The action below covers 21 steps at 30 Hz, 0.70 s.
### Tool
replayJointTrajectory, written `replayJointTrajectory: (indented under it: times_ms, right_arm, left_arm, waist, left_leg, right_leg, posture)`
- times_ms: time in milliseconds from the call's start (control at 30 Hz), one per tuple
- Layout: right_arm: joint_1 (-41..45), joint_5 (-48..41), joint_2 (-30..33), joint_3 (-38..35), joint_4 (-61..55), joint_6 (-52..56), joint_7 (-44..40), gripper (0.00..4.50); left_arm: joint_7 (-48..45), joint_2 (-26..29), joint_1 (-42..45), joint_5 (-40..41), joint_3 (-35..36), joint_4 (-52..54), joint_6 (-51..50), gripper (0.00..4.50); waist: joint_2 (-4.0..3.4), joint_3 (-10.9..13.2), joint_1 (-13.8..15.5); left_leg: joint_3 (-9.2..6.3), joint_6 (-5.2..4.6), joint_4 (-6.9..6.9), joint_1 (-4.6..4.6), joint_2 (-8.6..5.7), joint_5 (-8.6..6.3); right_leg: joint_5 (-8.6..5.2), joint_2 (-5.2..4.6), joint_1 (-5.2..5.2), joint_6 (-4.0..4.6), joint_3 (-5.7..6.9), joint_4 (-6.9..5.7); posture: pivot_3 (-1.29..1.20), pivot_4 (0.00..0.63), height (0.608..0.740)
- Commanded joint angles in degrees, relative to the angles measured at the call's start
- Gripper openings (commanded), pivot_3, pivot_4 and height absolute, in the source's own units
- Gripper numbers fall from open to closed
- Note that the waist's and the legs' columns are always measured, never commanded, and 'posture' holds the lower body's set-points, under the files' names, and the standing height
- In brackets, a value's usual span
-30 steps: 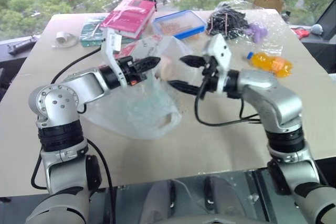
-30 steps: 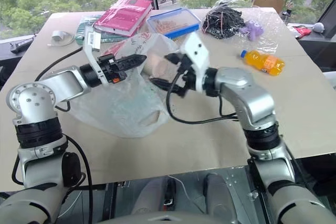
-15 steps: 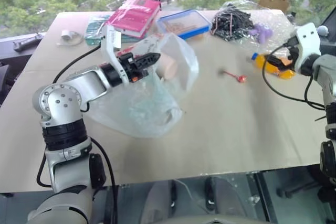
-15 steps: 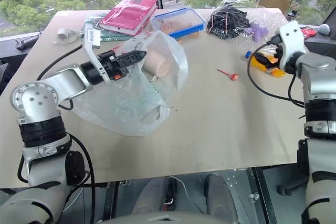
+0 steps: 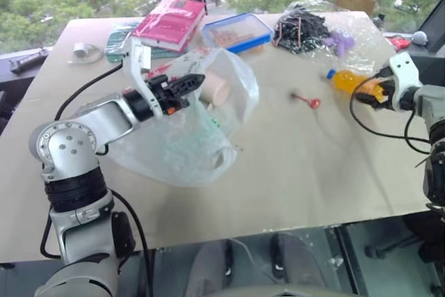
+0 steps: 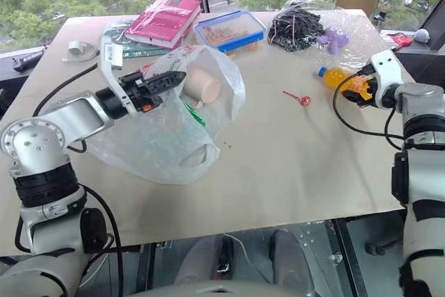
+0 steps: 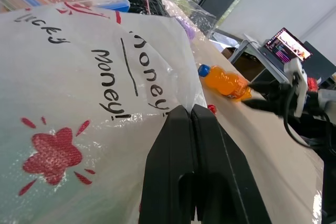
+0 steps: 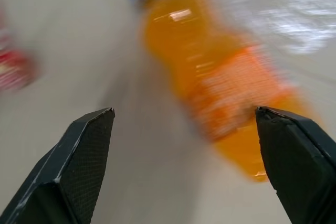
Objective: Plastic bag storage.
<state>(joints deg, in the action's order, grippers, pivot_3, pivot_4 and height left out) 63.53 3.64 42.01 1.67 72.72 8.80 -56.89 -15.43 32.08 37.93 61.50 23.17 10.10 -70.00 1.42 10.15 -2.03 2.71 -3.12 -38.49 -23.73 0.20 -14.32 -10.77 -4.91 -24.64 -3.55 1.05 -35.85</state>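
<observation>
1. Your left gripper [image 5: 197, 80] is raised above the table [image 5: 278, 165] at its left-centre, its two black fingers pressed tight together on the upper edge of the plastic bag [image 5: 182, 145].
2. The plastic bag is thin and whitish, with red print. Its top is lifted and held open toward the right, while its lower part lies crumpled on the tabletop.
3. Inside the open mouth you can see a pale cup [image 6: 201, 85] lying on its side, with something small and green [image 6: 195, 114] just below it.
4. Your right gripper [image 5: 369, 97] is at the table's right edge, its fingers spread wide on either side of an orange drink bottle [image 8: 220, 82] with a blue cap. The bottle lies flat on the table, and nothing is gripped.
5. A small red lollipop [image 5: 308, 101] lies on bare table between the bag and the bottle, well apart from both.
6. Along the far edge sit a pink book [image 5: 171, 21], a blue-rimmed clear food box [image 5: 236, 31] and a clear bag of black cables [image 5: 303, 27] with a purple item [image 5: 340, 41] beside it.
</observation>
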Motion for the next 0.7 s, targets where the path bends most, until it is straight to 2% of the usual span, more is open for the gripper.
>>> replayJointTrajectory:
  times_ms: [33,100,233,333,400,600,700]
  right_arm:
    - [-4.4,0.4,2.8,1.7,-6.0,-0.4,-9.6,4.31]
    - [-10.8,-1.1,4.6,0.9,-17.2,-0.4,-10.9,4.31]
    - [-20.0,-6.2,5.1,-5.5,-42.3,7.3,-4.9,4.31]
    - [-20.0,-6.2,4.0,-7.4,-48.9,11.6,1.7,4.31]
    - [-15.4,-3.5,3.0,-6.4,-43.0,10.0,8.1,4.31]
    - [1.7,2.1,-1.1,-4.0,-8.6,-0.4,24.5,4.31]
    - [5.3,3.0,-2.4,-4.5,0.2,-2.3,29.4,4.31]
  left_arm:
    - [0.1,0.9,0.0,1.3,1.2,2.1,0.6,0.00]
    - [-0.1,1.1,0.0,1.2,0.9,1.6,0.7,0.00]
    - [-0.8,1.5,0.6,1.0,0.1,0.5,1.1,0.00]
    - [-1.7,1.4,1.4,0.4,-1.0,-0.7,1.6,0.00]
    - [-2.5,1.3,2.1,-0.2,-2.0,-1.5,2.2,0.00]
    - [-3.1,1.0,3.4,-0.6,-3.0,-2.1,2.7,0.00]
    - [-2.0,1.4,2.7,0.5,-1.8,-0.3,2.0,0.00]
  waist:
    - [-0.01,0.0,0.1]
    - [-0.03,0.0,0.4]
    - [-0.18,0.1,0.6]
    - [-0.20,0.1,0.5]
    - [-0.20,0.1,0.6]
    - [-0.17,0.1,1.1]
    - [-0.17,0.1,1.3]
  left_leg:
    - [-0.01,0.00,0.00,-0.01,-0.01,0.00]
    - [-0.02,0.00,0.01,-0.04,-0.02,0.00]
    - [0.04,0.02,0.00,-0.09,0.03,-0.01]
    - [0.05,0.09,0.01,0.00,0.05,0.03]
    - [0.03,0.12,-0.03,0.04,0.05,0.05]
    - [0.05,0.07,-0.08,-0.01,-0.05,0.05]
    - [0.02,0.07,0.02,-0.06,-0.03,0.05]
  right_leg:
    - [0.00,-0.01,-0.01,0.00,0.01,0.00]
    - [0.00,-0.03,-0.03,0.00,0.00,-0.01]
    - [0.00,-0.03,-0.15,0.00,-0.02,-0.07]
    - [0.00,0.01,-0.16,0.00,-0.04,-0.17]
    - [0.00,0.03,-0.09,0.00,-0.02,-0.17]
    - [0.00,0.01,-0.06,0.01,-0.04,-0.06]
    - [0.00,0.01,-0.09,0.02,-0.02,0.00]
  posture:
    - [0.00,0.150,0.740]
    - [0.00,0.150,0.740]
    - [0.00,0.150,0.740]
    - [0.00,0.150,0.740]
    - [0.00,0.150,0.740]
    - [0.00,0.150,0.740]
    - [0.00,0.150,0.740]
